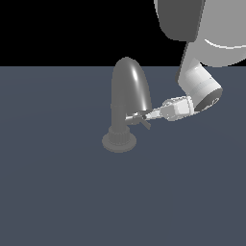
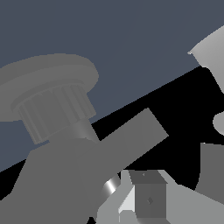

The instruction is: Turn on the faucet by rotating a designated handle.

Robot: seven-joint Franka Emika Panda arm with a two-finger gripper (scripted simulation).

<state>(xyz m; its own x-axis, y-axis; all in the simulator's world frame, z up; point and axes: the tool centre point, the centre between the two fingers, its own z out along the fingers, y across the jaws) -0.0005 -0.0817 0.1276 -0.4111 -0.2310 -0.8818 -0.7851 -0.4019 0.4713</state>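
One grey faucet (image 1: 126, 103) stands on the dark blue-grey floor (image 1: 57, 192), its arched spout rising from an upright column on a round ribbed base, with the small bar-shaped handle (image 1: 142, 116) projecting from the column toward the exterior view's right. The white arm reaches in from the upper right of that view, and its gripper (image 1: 146, 115) sits at the handle with fingers alongside it; whether they clamp it cannot be determined. Wrist view shows the ribbed base (image 2: 52, 109) close up.
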